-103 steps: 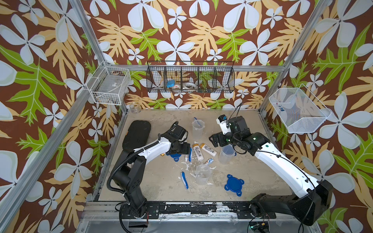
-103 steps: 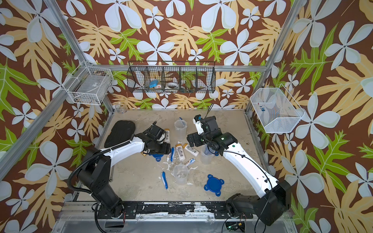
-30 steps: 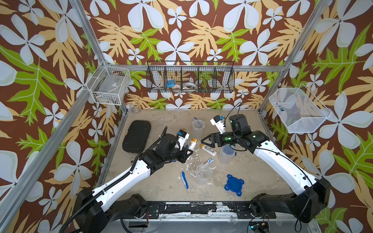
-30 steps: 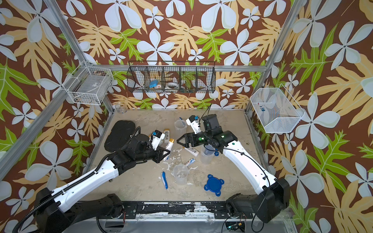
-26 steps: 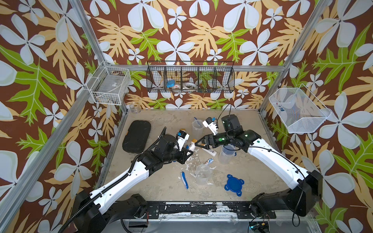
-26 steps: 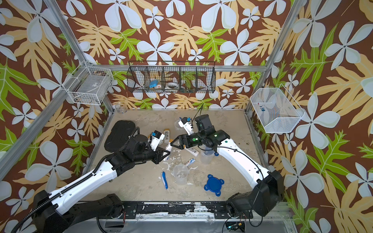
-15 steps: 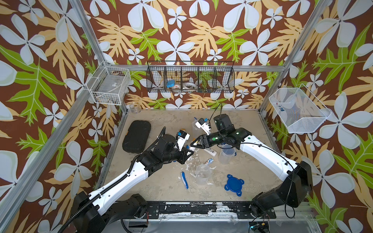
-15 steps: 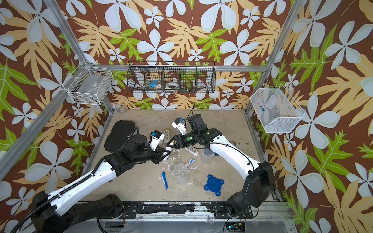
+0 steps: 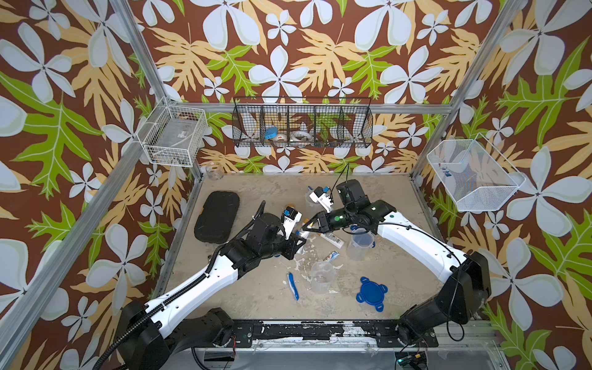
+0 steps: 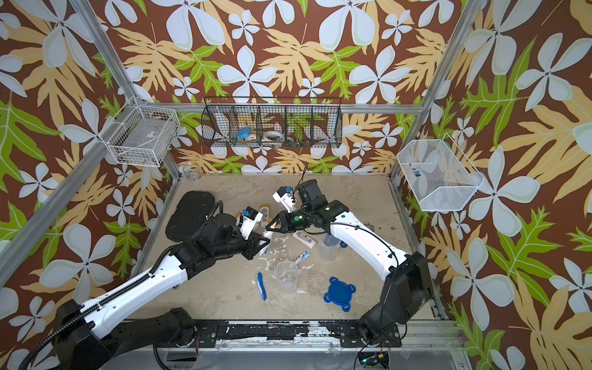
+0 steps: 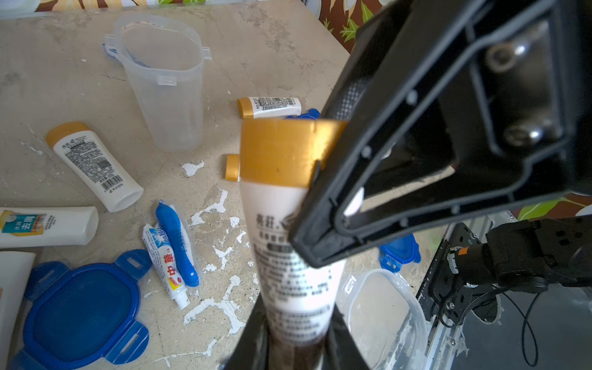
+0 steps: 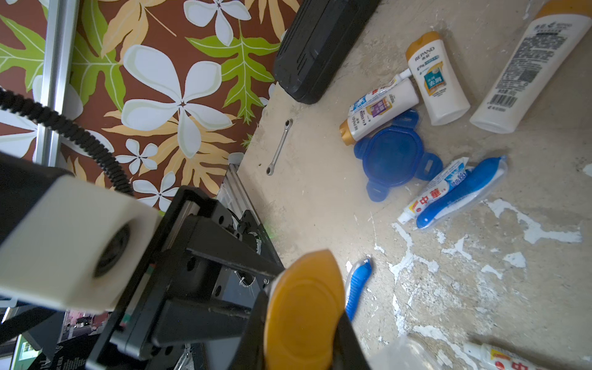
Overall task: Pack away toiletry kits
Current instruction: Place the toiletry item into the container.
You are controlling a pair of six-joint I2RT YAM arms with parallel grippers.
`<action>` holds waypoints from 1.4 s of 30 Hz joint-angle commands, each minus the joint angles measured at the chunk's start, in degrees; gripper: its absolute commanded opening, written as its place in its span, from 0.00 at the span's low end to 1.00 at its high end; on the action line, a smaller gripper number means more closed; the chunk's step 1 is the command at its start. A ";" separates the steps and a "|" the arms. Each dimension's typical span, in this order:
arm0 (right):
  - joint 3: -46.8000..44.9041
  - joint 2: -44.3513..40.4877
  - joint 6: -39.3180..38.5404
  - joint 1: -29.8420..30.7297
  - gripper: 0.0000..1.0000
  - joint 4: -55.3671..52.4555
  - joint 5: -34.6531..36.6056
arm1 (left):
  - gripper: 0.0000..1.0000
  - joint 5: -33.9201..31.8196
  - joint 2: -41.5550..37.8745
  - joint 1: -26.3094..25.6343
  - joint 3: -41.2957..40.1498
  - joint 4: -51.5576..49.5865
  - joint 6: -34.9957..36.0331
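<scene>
- A white gold-capped bottle (image 11: 282, 205) is held up over the table (image 9: 256, 298), between the two arms.
- Its bottom end is squeezed tight by the left gripper (image 11: 296, 336).
- Its gold cap is pinched by the right gripper (image 12: 301, 320).
- A clear cup (image 9: 320, 277) and a blue lid (image 9: 371, 293) are seen on the table nearby.

Robot test cell in a lab. Boxed in by bare aluminium posts (image 9: 138, 48), lined with loud flower wallpaper (image 9: 320, 57), hung with wire baskets (image 9: 302, 123). Two white-and-black robot arms (image 9: 198, 285) (image 9: 416, 242) bolted to a slotted rail (image 9: 320, 331) along the front of a scuffed, paint-flecked tabletop (image 9: 256, 307).
</scene>
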 commanded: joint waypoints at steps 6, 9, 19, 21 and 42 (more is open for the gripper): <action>-0.36 -4.61 -8.88 0.01 0.04 -1.77 4.08 | 0.98 2.46 -2.60 0.02 -1.73 0.90 -3.30; -2.43 -8.05 -12.48 0.06 0.02 -3.64 7.70 | 1.00 2.78 -4.87 0.62 -3.58 -0.34 -5.80; -15.29 -25.14 -18.33 2.65 0.03 -2.98 15.91 | 1.00 3.96 -12.06 8.15 -8.94 -2.25 -13.98; -17.37 -27.23 -18.28 4.70 0.04 -2.01 17.46 | 0.99 3.60 -10.25 9.41 -7.86 -3.07 -14.02; -26.34 -27.77 -21.40 14.83 0.09 0.57 34.86 | 0.79 -10.48 28.38 13.40 16.09 -7.44 -16.56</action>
